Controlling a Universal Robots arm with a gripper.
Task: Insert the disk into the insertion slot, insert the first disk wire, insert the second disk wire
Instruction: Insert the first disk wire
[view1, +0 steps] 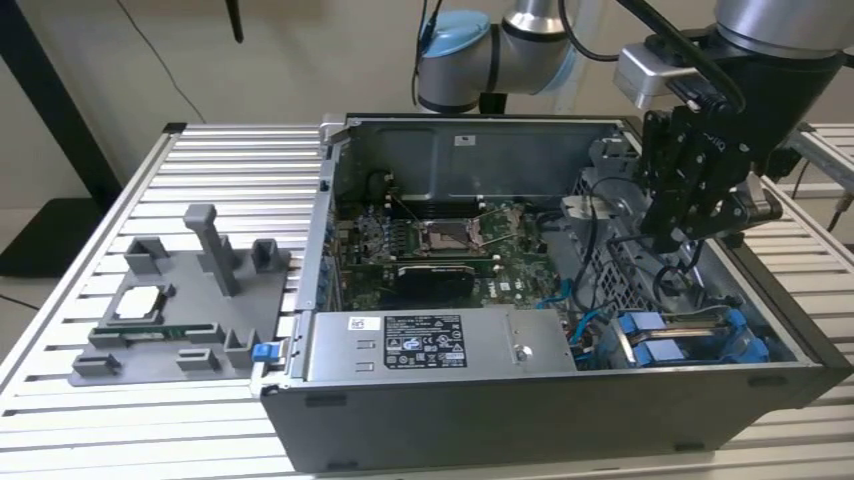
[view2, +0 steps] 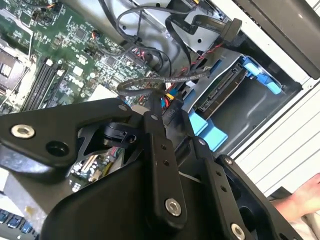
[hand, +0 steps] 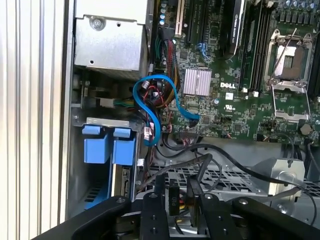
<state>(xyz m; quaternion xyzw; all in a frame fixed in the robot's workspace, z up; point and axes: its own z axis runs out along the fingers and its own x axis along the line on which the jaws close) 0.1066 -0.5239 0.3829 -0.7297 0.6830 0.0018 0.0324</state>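
The disk (view2: 219, 93) sits inside the insertion slot (view2: 245, 112), its connector edge facing out between the blue carrier rails. In the exterior view the blue carrier (view1: 661, 348) lies in the bay at the case's near right corner. In the first wrist view the disk's edge (hand: 121, 182) lies below two blue tabs. My gripper (view1: 678, 238) hangs inside the case above the bay. Its jaws are open near a black wire connector (hand: 173, 199), whose wires loop up over the drive cage. A second black connector (view2: 227, 27) hangs loose beyond the disk.
The grey power-supply box (view1: 441, 345) lies along the case's front, next to the bay. A blue data cable (hand: 150, 100) curls over the motherboard (view1: 441, 240). A grey fixture plate (view1: 187, 300) with parts stands at the exterior view's left. A hand (view2: 300, 200) rests outside the case.
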